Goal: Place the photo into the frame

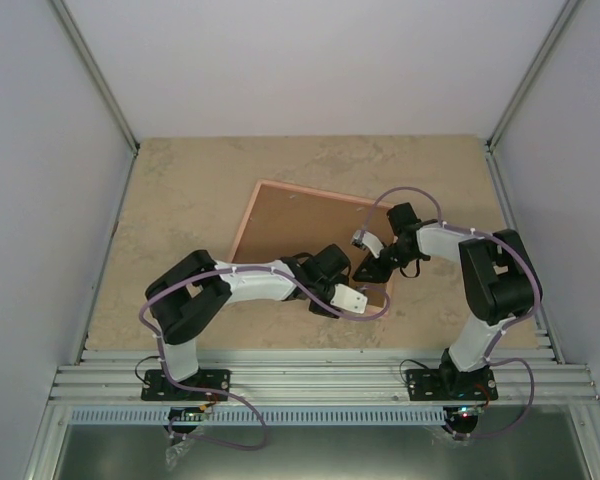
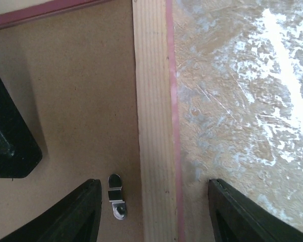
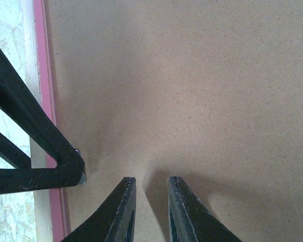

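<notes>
Beige table (image 1: pixel 180 190), frame (image 2: pixel 152 126) lying back-up

The frame (image 2: pixel 152 126) lies flat on the table (image 1: pixel 180 200), back side up and turned at an angle, a little right of the middle. The backing board (image 1: pixel 300 225) sits inside it. The left gripper (image 2: pixel 154 201) is over a rail near the frame's near right corner, with one finger above the board and the other above the table. A small turn clip (image 2: pixel 116 196) lies on the board just beside this rail. The right gripper (image 3: pixel 150 181) is over the board, just behind the left one.
</notes>
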Robot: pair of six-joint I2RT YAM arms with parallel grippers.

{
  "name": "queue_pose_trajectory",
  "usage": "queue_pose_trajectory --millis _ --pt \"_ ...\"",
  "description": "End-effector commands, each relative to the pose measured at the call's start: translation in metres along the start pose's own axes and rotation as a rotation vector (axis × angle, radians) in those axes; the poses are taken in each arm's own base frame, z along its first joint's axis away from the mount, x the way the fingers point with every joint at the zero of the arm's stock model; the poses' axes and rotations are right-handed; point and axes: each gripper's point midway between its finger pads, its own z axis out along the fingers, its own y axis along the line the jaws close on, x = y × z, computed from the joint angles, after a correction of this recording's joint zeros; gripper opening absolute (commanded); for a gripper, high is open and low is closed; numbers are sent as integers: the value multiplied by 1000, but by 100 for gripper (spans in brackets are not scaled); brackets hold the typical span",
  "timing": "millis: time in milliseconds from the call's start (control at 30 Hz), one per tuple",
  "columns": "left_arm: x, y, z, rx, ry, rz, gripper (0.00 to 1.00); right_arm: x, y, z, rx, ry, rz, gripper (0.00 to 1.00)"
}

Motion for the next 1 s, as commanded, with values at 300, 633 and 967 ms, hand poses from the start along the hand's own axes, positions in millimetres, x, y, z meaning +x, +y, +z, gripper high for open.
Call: queue_pose_trajectory --millis 300,633,967 --pt "14 -23 15 124 70 -52 65 50 -25 10 76 155 78 21" --pt "32 -47 15 223 132 -39 50 49 -28 8 80 152 75 21" --pt "25 -42 0 206 111 18 6 47 -30 10 75 152 83 20"
